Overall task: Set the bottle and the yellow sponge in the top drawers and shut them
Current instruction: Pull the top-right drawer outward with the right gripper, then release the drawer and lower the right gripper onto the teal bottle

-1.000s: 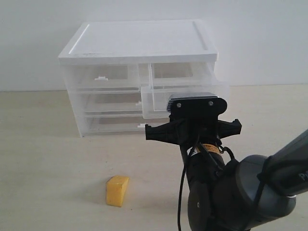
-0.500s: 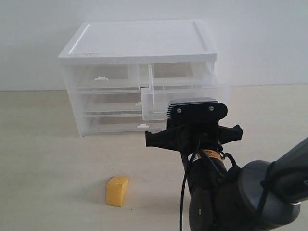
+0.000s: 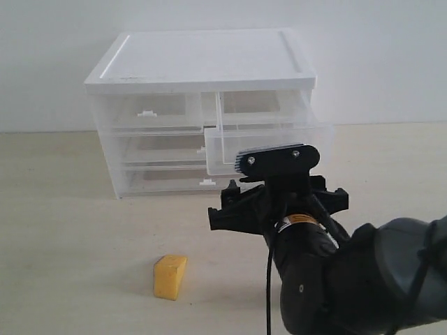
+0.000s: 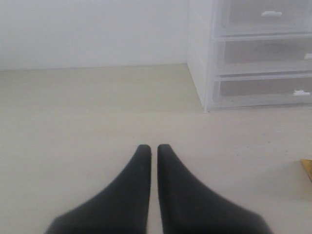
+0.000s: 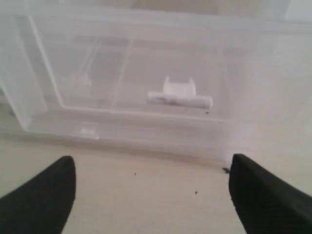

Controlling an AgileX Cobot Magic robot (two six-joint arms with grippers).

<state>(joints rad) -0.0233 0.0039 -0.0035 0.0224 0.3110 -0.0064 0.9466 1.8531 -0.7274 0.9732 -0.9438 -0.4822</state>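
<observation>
Nearest, the sponge (image 3: pixel 170 276) stands on the tabletop (image 3: pixel 63 230), left of my right arm and well apart from the cabinet (image 3: pixel 202 63). My left gripper (image 4: pixel 152 148) is pinched together on nothing, well above bare tabletop. My right gripper (image 5: pixel 152 163) is spread wide and empty, facing the tab (image 5: pixel 179 95) of the pulled-out right top drawer (image 3: pixel 269 139). Beyond, the left top drawer (image 3: pixel 150 112) sits pushed in.

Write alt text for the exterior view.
A dark robot arm points its end effector at the pulled-out top right drawer of a clear, white-topped cabinet. The top left drawer is shut. A yellow sponge lies on the table, left of the arm.
</observation>
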